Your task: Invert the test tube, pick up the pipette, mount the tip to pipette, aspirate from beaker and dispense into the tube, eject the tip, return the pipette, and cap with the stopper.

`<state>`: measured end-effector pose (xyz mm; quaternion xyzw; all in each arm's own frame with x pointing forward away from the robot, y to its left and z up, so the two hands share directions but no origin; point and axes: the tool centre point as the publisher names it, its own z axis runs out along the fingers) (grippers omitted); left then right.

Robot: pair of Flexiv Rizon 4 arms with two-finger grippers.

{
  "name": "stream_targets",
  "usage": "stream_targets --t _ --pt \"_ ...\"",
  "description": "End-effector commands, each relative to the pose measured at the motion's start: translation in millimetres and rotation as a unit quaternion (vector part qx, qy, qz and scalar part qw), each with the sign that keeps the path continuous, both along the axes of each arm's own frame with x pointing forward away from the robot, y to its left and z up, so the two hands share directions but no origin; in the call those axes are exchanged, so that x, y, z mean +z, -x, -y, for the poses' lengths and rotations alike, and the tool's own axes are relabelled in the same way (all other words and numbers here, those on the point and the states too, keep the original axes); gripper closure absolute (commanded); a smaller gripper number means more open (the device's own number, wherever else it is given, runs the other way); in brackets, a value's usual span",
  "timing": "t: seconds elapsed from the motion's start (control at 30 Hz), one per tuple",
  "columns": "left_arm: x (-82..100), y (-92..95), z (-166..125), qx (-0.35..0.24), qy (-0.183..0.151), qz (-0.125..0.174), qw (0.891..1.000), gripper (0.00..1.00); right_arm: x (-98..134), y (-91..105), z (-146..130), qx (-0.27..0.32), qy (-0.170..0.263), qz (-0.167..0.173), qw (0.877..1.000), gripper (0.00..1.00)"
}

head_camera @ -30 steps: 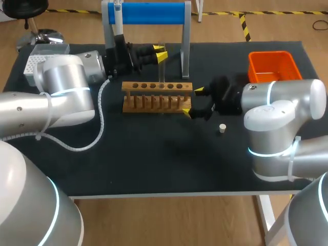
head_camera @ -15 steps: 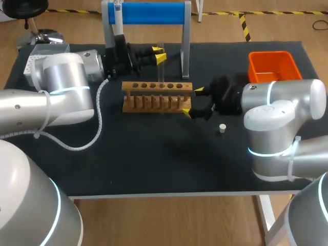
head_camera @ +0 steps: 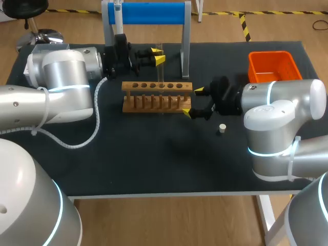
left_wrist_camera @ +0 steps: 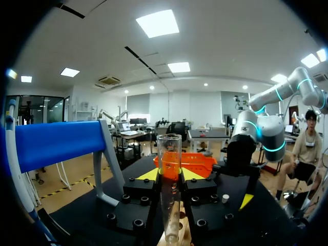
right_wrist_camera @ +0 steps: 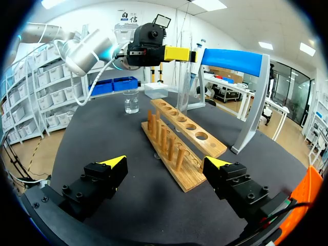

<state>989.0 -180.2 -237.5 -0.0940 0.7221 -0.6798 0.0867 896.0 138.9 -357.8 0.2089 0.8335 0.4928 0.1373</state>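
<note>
Left claw (head_camera: pixel 158 55): pinching a clear glass tube (left_wrist_camera: pixel 169 205) between both yellow tips. The tube stands upright, open mouth up, with its lower end just over the wooden rack (head_camera: pixel 157 96).

Right claw (head_camera: pixel 193 102): spread wide, holding nothing. My tips sit either side of the rack's nearest end, and I see no contact.

Stopper (head_camera: pixel 222 128): on the table just beside my right claw, on the side away from the rack.

Orange bin (head_camera: pixel 271 65): beyond my right claw, apart from it.

Beaker (right_wrist_camera: pixel 131 101): ahead of my right claw, past the rack's far end.

Pipette (head_camera: pixel 117 15): hanging on the blue stand (head_camera: pixel 148 13), near my left claw.
</note>
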Motion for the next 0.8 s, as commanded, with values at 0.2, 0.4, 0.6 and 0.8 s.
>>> stream_targets --t 0.2,0.4,0.6,0.8 --pt "0.2 -1.1 1.9 -0.001 -0.022 -0.008 1.0 1.0 0.9 0.3 0.6 0.001 0.001 -0.001 1.0 0.0" --pt "-3.3 -1.8 2.5 0.0 -0.021 -0.01 1.0 1.0 0.9 0.3 0.6 0.001 0.001 -0.001 1.0 0.0" --pt "-5.7 -2.1 4.0 -0.001 -0.021 -0.015 1.0 1.0 0.9 0.3 0.6 0.001 0.001 -0.001 1.0 0.0" --pt "-9.0 -2.4 3.8 0.002 -0.019 -0.018 1.0 1.0 0.9 0.3 0.6 0.001 0.001 -0.001 1.0 0.0"
